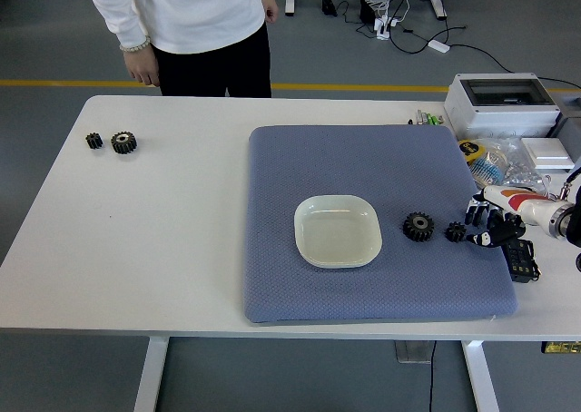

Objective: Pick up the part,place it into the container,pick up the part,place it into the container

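Observation:
A shallow white square dish (337, 231) sits in the middle of the blue-grey mat (363, 162). To its right on the mat lie a large black gear (418, 226) and a smaller black gear (455, 232), side by side. My right hand (483, 226) comes in from the right edge, fingers spread and holding nothing, its fingertips just right of the small gear. Two more black gears, a small one (94, 141) and a larger one (123, 142), rest on the bare table at the far left. My left arm is out of view.
A person in a white top (182, 13) stands at the far side, hands hanging clear of the table. A grey electrical box (502, 103), bagged parts (508, 162) and a black device (522, 259) crowd the right edge beside the mat.

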Tool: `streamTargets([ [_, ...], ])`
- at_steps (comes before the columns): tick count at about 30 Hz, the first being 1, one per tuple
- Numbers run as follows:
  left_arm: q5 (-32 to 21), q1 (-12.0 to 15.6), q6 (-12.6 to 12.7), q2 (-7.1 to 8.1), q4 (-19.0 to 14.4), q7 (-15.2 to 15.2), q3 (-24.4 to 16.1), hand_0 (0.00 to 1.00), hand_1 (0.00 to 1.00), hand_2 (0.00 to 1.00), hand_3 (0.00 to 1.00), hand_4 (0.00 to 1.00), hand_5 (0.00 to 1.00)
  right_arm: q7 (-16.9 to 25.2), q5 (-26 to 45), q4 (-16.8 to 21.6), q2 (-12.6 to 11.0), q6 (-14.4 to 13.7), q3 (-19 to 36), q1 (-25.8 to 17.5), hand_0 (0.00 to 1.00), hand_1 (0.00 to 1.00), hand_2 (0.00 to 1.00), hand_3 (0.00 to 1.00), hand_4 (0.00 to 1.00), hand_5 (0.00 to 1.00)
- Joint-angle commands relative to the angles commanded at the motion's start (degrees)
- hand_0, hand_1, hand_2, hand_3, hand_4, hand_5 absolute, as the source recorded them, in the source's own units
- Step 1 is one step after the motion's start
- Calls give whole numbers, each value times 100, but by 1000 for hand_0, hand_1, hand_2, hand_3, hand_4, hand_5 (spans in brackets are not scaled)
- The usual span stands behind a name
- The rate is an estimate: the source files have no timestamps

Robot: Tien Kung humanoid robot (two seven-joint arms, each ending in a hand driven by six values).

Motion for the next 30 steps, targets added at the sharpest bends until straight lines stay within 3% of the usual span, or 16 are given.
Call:
streamTargets([
  [4,-5,-2,-1,2,0,-3,7,713,692,736,611,753,697,-72,-58,69,-42,179,108,-9,275,448,566,542,813,240],
  [5,-6,-3,0,1,0,-3,6,713,691,736,611,752,698,-91,-75,88,-50,226,144,-9,317,496,703,750,966,298],
  [10,-5,-7,-2,1,0,-3,5,713,691,736,611,752,698,-127,-179,144,-67,255,277,-20,317,496,703,750,966,298],
  [11,-3,-7,-2,1,0,-2,3,713,692,736,611,753,697,-132,-196,152,-70,252,303,-23,343,516,738,817,998,321],
  [17,13,0,0,0,0,3,-18,713,692,736,611,753,697,-144,-270,262,-89,223,454,-49,340,516,745,820,998,299],
  [22,8,-2,0,-1,0,3,-11,713,692,736,611,753,697,-71,-240,408,-73,111,370,-50,340,516,745,820,998,299],
  [23,3,-4,0,-1,0,2,-5,713,692,736,610,753,698,-50,-230,417,-62,70,344,-49,324,489,699,596,878,240],
  [28,-26,-10,-4,-5,0,-2,29,713,692,736,610,753,698,66,-158,366,34,-180,190,-44,324,489,699,596,878,240],
  [30,-29,-6,-3,-5,0,1,36,714,691,736,611,753,697,95,-150,316,78,-259,141,-41,331,485,657,550,866,241],
])
